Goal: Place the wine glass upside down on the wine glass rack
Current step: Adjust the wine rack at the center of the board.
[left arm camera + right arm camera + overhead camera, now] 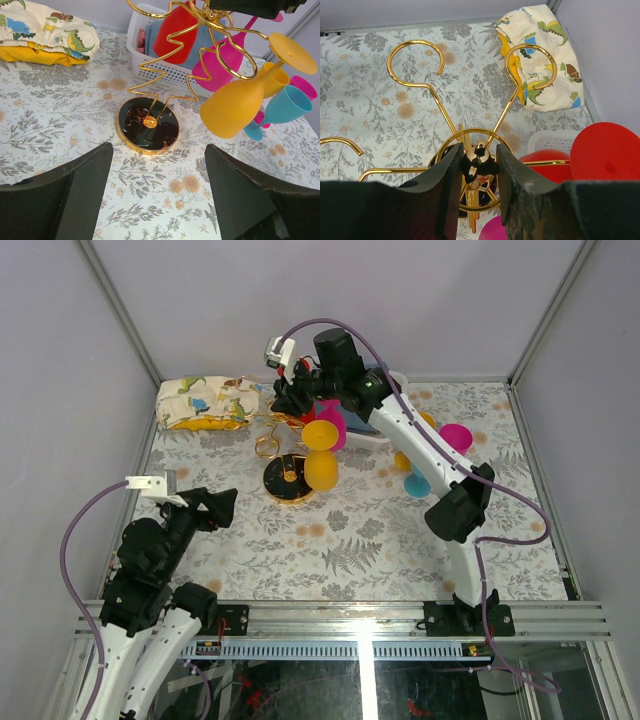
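Wine glass rack (pixel 148 125) top pinched by right end effector (pixel 477 167); left end effector (pixel 157 150) wide apart, empty

The gold wire wine glass rack (pixel 148 120) had a dark, gold-rimmed base. On it hung a yellow plastic wine glass (pixel 235 107). On it also hung red and pink plastic glasses; a teal one lay right of the rack. Left of it lay a cream dinosaur-print cloth (pixel 45 30). Under it was a white tablecloth with grey ferns (pixel 60 115).

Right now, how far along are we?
Done: a yellow glass, red glass and pink glass hang inverted on the wine glass rack. In hand: right gripper pinches the rack's top knob; left gripper open, empty. Left: blue glass and more loose on the table.
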